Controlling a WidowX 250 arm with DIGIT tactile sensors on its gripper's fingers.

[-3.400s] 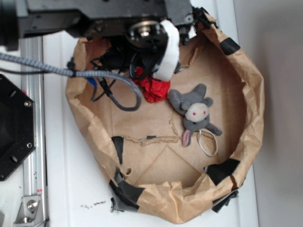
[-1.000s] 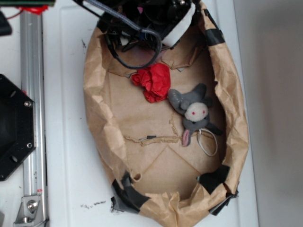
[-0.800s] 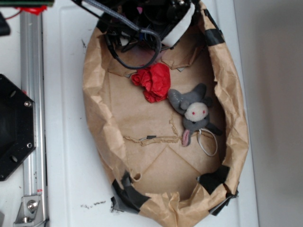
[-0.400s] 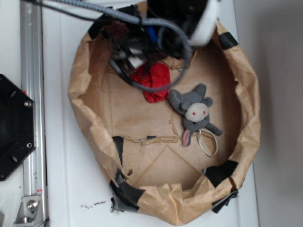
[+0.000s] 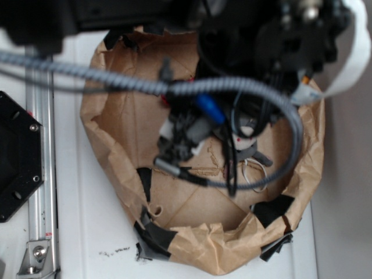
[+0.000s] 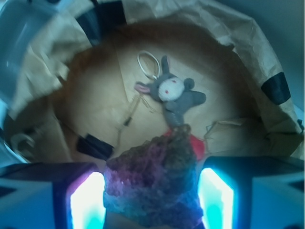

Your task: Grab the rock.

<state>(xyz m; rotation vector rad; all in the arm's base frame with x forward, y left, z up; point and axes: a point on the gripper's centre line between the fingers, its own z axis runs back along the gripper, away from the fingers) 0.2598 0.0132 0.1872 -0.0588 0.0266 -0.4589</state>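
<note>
So in the wrist view there's one rock [image 6: 152,183], rough and dark, sitting right at 6 o'clock between the two glowing fingers [image 6: 86,200] of the gripper [image 6: 151,198], which is clamped on it and holding it above the bag floor. Past it at 12, one red paper ball [image 6: 196,145] just peeks out, then one grey plush animal [image 6: 170,93] lies on the paper bag [image 6: 228,28]. From outside, the arm and one cable [image 5: 174,87] cover most of the bag.
</note>
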